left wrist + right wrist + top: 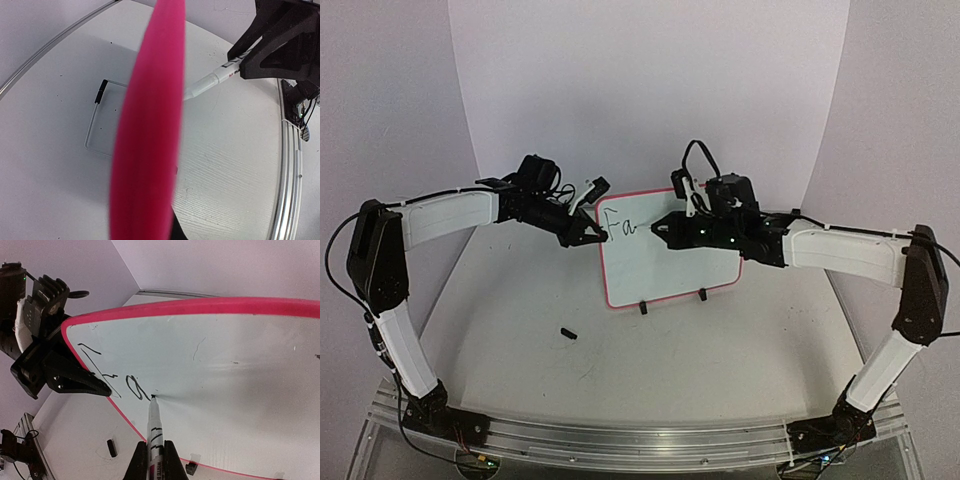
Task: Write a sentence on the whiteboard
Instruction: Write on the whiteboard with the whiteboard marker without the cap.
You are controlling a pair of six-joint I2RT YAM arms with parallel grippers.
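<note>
Right claw (658, 229) is closed on a marker (153, 422), whose tip touches the board (665, 268) just right of the "a". Left claw (592, 237) is clamped on the board's left frame near the top corner, steadying it. The board stands upright on its two black feet (642, 308) in the middle of the worktop (510, 320). Of the sentence (620, 225) only "Fa" is down, at the top left, so the task is barely begun.

The step in hand looks to be the next letter. It calls for light, even pressure. The board rests only on small feet and one clamp, so a hard push may rock it or slide it back. The tip should lift clear between strokes. Letter height should match the "a", and the line should run level with the top frame, leaving room for more words below. Left claw should not slacken while the tip is down. A small black cap (568, 333), likely the marker's, lies in front, apart from both arms.
</note>
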